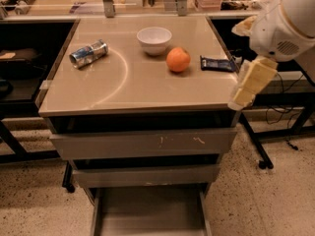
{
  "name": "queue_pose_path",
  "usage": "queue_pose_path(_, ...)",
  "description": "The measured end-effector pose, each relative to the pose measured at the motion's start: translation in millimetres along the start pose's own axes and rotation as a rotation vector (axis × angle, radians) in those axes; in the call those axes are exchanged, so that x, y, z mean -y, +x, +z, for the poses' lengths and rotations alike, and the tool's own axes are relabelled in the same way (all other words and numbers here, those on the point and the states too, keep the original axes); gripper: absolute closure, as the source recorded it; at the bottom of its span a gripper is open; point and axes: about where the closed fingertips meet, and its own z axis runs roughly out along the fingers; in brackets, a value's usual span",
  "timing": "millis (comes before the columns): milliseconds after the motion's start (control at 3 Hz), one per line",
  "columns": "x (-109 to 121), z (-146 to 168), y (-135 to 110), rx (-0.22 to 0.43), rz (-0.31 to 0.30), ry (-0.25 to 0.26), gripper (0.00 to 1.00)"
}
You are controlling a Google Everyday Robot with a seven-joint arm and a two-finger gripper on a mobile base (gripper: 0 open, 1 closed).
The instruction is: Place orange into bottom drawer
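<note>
The orange sits on the beige cabinet top, right of centre, just right of and in front of a white bowl. The bottom drawer is pulled out at the foot of the cabinet, its flat floor bare. The gripper hangs off the white arm at the right edge of the cabinet top, about level with the top's front right corner, well right of the orange and not touching it.
A crushed can lies on its side at the left of the top. A dark snack bar lies right of the orange. The top drawer front has white scratch marks; the middle front is plain. Black tables flank the cabinet.
</note>
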Motion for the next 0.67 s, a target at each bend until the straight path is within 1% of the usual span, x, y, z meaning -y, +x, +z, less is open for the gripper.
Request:
queue_pose_path(333, 30.5, 27.0, -5.6, 0.065, 0.010, 0.019, 0.00)
queue_pose_path(667, 31.3, 28.9, -5.0, 0.066, 0.011, 0.018, 0.00)
